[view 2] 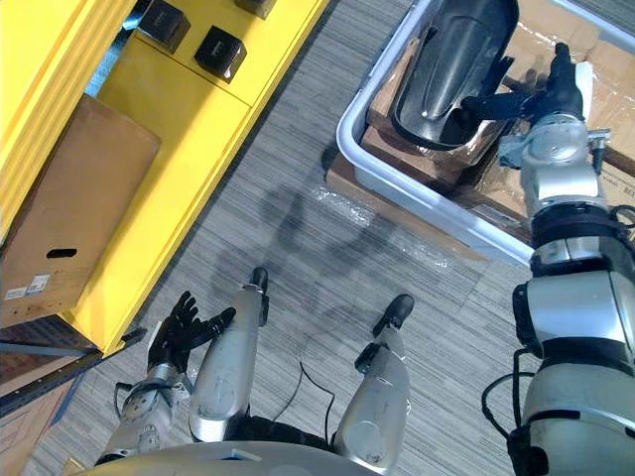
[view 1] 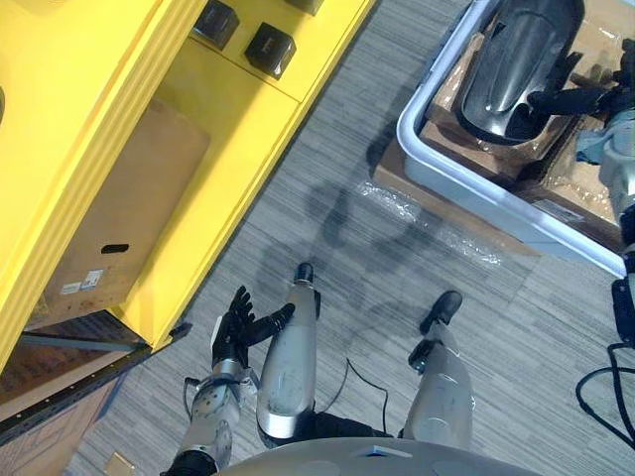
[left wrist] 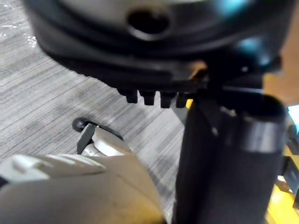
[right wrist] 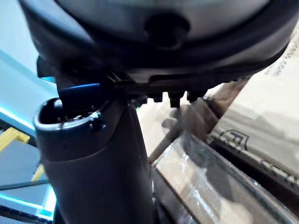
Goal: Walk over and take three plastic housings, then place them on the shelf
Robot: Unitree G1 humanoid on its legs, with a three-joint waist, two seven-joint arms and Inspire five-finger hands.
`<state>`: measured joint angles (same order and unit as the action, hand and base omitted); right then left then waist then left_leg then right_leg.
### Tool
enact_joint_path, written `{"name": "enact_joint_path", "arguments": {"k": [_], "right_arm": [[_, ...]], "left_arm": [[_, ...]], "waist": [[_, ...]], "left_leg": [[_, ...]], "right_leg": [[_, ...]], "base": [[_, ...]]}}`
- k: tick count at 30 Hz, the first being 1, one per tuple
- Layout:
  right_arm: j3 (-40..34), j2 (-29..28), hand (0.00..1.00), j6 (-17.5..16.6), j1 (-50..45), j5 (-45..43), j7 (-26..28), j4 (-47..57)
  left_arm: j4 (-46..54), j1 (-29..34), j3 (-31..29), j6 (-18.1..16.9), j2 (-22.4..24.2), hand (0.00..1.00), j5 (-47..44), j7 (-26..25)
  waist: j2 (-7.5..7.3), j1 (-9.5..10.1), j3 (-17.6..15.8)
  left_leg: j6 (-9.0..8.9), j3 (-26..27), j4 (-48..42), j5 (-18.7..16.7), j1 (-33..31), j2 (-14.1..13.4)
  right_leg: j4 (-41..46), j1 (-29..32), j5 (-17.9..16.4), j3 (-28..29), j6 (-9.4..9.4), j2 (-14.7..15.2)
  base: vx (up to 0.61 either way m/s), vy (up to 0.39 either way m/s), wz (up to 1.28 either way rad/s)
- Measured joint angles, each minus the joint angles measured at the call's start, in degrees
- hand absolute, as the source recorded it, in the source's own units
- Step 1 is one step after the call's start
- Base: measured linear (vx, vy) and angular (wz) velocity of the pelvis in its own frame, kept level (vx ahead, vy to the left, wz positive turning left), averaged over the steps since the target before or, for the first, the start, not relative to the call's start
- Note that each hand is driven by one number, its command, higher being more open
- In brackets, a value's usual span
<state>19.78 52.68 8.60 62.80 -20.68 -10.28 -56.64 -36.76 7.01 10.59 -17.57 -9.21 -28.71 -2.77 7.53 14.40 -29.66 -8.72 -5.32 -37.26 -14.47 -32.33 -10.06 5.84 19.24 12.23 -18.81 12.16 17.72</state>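
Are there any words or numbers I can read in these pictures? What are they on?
White stickers on the cardboard box in the yellow shelf: too small to read.
Dark print on the cardboard in the right wrist view: blurred, cannot be read.
So none can be read.

Dark glossy plastic housing — long, rounded — lying on cardboard in a white bin, yellow shelf well apart

Grey striped carpet floor: bears a flat cardboard sheet with crumpled clear film along its edge, and on the sheet a pale bin. Holds cardboard packing and a dark glossy plastic housing. At left, yellow shelf: keeps a brown cardboard box low, two small black boxes higher.
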Motion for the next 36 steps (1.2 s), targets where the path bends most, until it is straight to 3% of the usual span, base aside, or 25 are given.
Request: {"name": "enact_joint_path", "arguments": {"k": [1, 10, 17, 23, 28, 31, 36], "right_arm": [[0.02, 0.12, 0.00, 0.14, 0.09, 0.00, -0.12, 0.00], [1.44, 5.07, 0.00, 1.92, 1.29, -0.02, -0.22, -2.46], [2.16, 3.71, 0.00, 3.43, 0.76, 0.48, 1.13, -4.52], [1.27, 2.19, 0.00, 3.34, 0.72, 0.29, -2.07, -2.29], [-2.15, 0.52, 0.00, 2.14, -0.26, 4.79, -8.37, 3.12], [-6.88, 0.18, 0.00, 0.73, -3.38, 7.67, -11.52, 10.28], [-11.53, -1.42, 0.00, -1.72, -7.73, 13.29, -15.01, 19.85]], "left_arm": [[0.00, -0.01, 0.02, 0.00, 0.00, 1.00, -0.03, -0.18], [0.00, -0.30, 0.11, -0.36, 0.04, 1.00, -0.48, -1.27], [-0.03, -0.30, 0.24, -1.04, 0.04, 1.00, -0.52, -1.55], [0.34, -0.05, 0.19, -1.37, 0.12, 1.00, -3.23, -0.33], [3.20, 0.73, -0.70, -3.51, 0.19, 1.00, -3.28, -0.36], [11.68, 2.73, -3.78, -3.78, 0.21, 1.00, -4.46, -0.09], [24.10, 4.97, -7.48, -3.85, 0.12, 1.00, -5.22, 2.46]], "waist": [[0.00, 0.09, 0.00], [-0.12, 0.75, -0.07], [-0.22, 0.68, -0.11], [-0.59, 0.78, -0.28], [-2.00, -0.13, -0.82], [-4.33, -1.23, -1.29], [-6.68, -3.59, -1.21]], "left_leg": [[0.00, -0.05, -0.10, -0.01, -0.27, 0.01], [-0.14, -0.98, -0.64, 0.05, -2.38, -0.13], [-0.17, -0.97, -0.67, 0.07, -2.01, -0.38], [-0.18, -0.15, 0.29, 0.08, 1.50, -0.79], [-0.54, 0.48, 2.85, 1.07, 5.46, -1.09], [-1.06, 1.45, 6.75, 2.77, 9.31, -1.34], [-1.76, 2.28, 13.12, 5.33, 16.01, -1.52]], "right_leg": [[0.00, 0.15, 0.00, -0.06, 0.00, -0.01], [0.00, 1.36, 0.14, -0.87, -0.19, -0.42], [0.51, 1.32, -0.11, -0.91, -0.61, -0.57], [1.32, -0.67, -0.61, -0.47, -1.35, -0.60], [1.52, -3.04, -1.12, -0.34, -1.94, -0.65], [1.42, -4.71, -1.48, -0.24, -2.39, -0.65], [0.17, -8.98, -1.97, -0.61, -2.65, -0.82]], "base": [[-0.01, 0.015, 0.05], [-0.01, 0.004, 0.02], [0.00, 0.000, 0.00], [-0.03, 0.019, -0.06], [-0.01, 0.006, -0.03], [0.01, -0.021, -0.03], [0.04, -0.042, 0.00]]}}
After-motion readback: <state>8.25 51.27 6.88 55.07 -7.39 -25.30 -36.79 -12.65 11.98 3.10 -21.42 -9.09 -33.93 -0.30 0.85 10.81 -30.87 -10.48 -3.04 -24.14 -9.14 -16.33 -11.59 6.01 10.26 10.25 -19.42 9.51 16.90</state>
